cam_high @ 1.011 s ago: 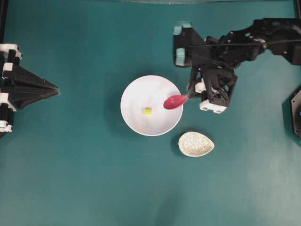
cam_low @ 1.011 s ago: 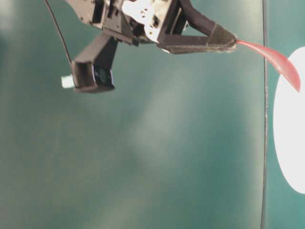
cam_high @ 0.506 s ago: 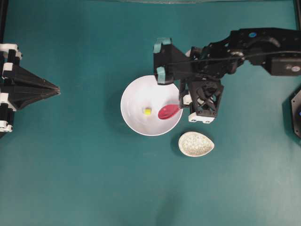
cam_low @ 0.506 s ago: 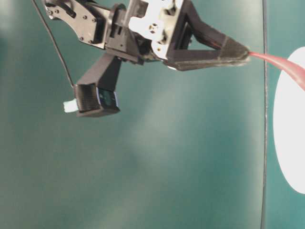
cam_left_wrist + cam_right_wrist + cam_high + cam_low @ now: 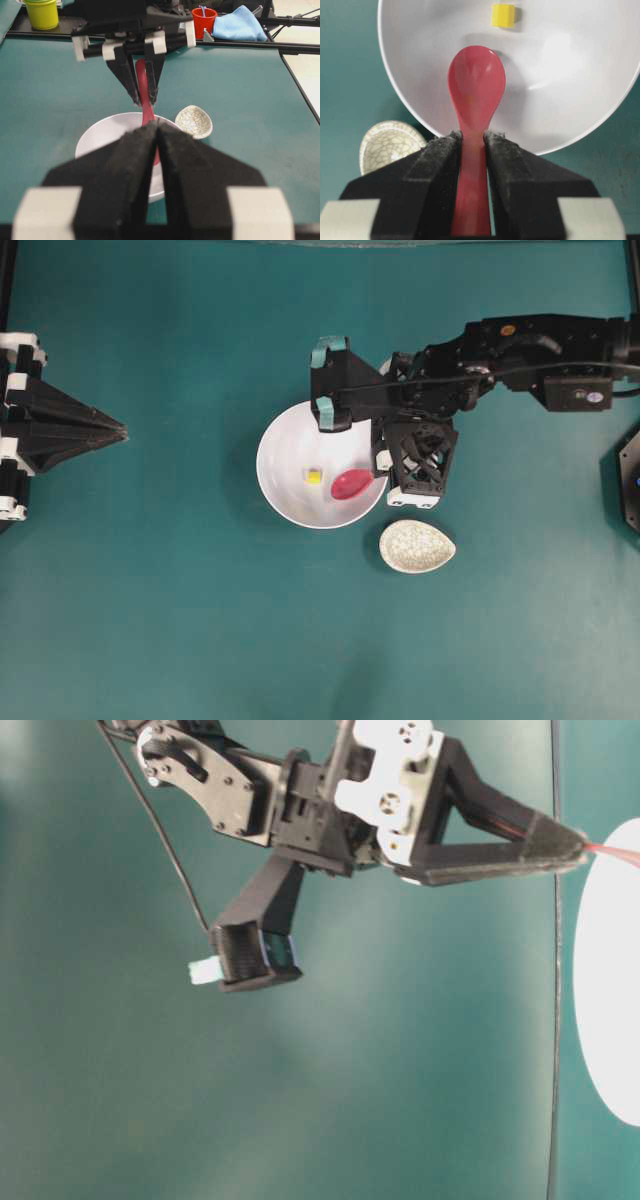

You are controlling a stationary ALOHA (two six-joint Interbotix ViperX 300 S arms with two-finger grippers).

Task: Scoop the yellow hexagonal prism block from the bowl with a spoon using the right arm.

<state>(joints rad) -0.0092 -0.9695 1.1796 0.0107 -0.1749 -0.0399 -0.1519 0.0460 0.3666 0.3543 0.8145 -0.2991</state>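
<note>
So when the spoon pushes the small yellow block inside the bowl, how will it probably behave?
The yellow block looks tiny beside the spoon, so probably light and easily shoved. The bowl looks glossy, so it may slide ahead. Its flat faces suggest sliding or tumbling rather than free rolling.

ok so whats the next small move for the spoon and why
Probably slide the spoon forward and a little lower, toward the yellow block. The right gripper grips its handle, the scoop is inside the bowl, and the block lies just beyond its tip, apart.
</note>
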